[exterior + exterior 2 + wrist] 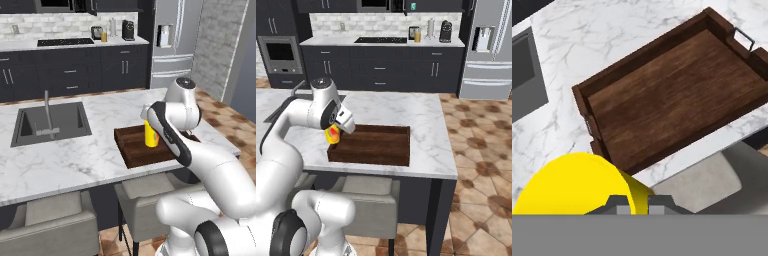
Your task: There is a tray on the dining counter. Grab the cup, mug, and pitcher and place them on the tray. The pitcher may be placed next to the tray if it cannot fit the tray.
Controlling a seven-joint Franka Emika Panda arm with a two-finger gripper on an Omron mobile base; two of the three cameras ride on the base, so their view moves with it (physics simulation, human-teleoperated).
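Carrying the yellow cup (151, 134) over the near-left end of the wooden tray (677, 95) on the marble counter (75, 155).

The gripper (336, 131) looks closed on the cup, held above the tray rather than resting in it. The cup is probably light, rigid and smooth, so a grip on one side wall at the rim should hold, though it could slip. The hand view shows the tray floor bare and a metal handle (745, 39) at its far end; the base views show the sink (50, 122) and, on the back counter, an amber container (417, 35), too small to identify.
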